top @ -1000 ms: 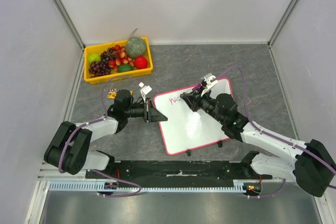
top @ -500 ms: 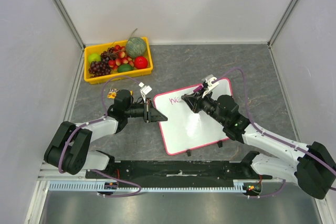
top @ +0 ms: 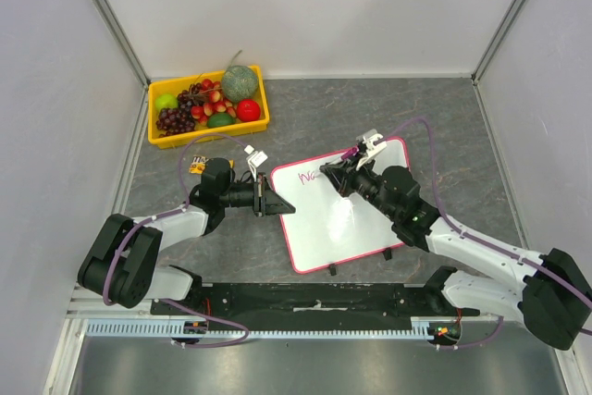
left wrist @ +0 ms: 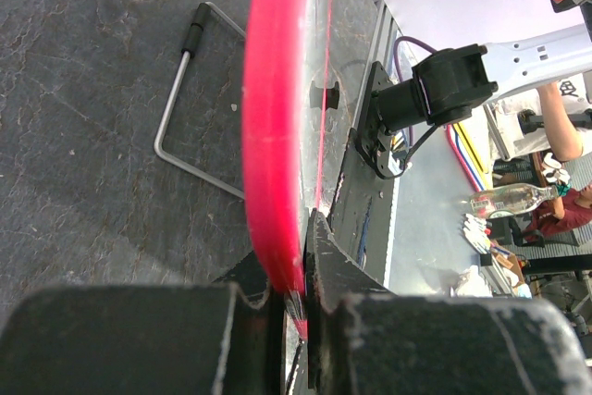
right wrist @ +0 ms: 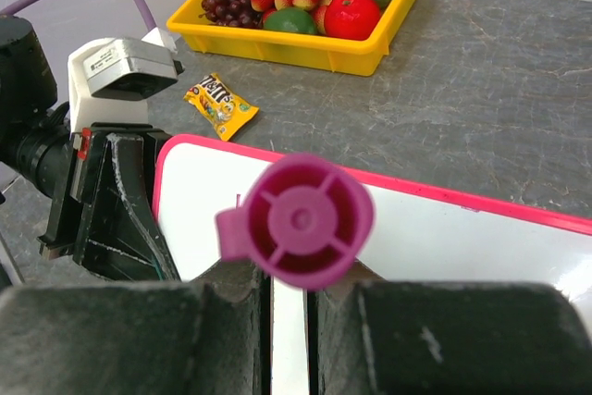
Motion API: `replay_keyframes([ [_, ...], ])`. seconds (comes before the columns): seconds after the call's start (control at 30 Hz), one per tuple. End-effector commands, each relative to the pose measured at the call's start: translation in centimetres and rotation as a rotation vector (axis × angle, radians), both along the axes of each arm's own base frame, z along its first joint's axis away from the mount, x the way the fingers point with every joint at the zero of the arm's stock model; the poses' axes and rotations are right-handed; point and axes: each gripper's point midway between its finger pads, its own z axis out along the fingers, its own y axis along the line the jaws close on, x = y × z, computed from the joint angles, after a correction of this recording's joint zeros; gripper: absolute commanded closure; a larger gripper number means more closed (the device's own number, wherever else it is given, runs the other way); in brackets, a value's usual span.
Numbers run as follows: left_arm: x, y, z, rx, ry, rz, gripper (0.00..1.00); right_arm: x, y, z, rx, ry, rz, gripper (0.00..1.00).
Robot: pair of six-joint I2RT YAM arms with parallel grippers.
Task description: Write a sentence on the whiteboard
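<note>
The whiteboard (top: pixel 326 233) lies tilted on the grey table, white with a pink-red rim. My left gripper (top: pixel 275 204) is shut on the rim of its left edge; the left wrist view shows that rim (left wrist: pixel 273 136) pinched between the jaws (left wrist: pixel 298 307). My right gripper (top: pixel 339 178) is shut on a magenta marker (top: pixel 327 173) over the board's upper left part. In the right wrist view the marker's round end (right wrist: pixel 305 219) faces the camera above the board (right wrist: pixel 444 238). The sentence (top: pixel 306 174) is a few thin magenta letters by the tip.
A yellow tray (top: pixel 159 141) of fruit stands at the back left, also seen from the right wrist (right wrist: pixel 277 51). A yellow candy packet (top: pixel 197 166) lies between tray and board. A wire stand (left wrist: pixel 176 117) lies under the board. Side walls enclose the table.
The right gripper shifted the marker a little right, then back left over the board's upper left, and the magenta writing there has grown. The left gripper has not moved.
</note>
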Motion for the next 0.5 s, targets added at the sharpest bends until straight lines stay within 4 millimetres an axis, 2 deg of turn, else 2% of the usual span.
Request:
replay_keyframes([
  [0.0, 0.1, 0.6, -2.4, 0.076, -0.14, -0.007, 0.98, 1.8, -0.8, 1.3, -0.006, -0.033, -0.087, 1.0],
  [0.17, 0.1, 0.6, -2.4, 0.077, -0.137, -0.007, 0.98, 2.1, -0.6, 1.8, -0.008, -0.04, -0.09, 1.0],
  [0.47, 0.1, 0.5, -2.4, 0.075, -0.141, -0.009, 0.98, 1.5, -0.5, 0.3, -0.038, -0.011, -0.063, 1.0],
])
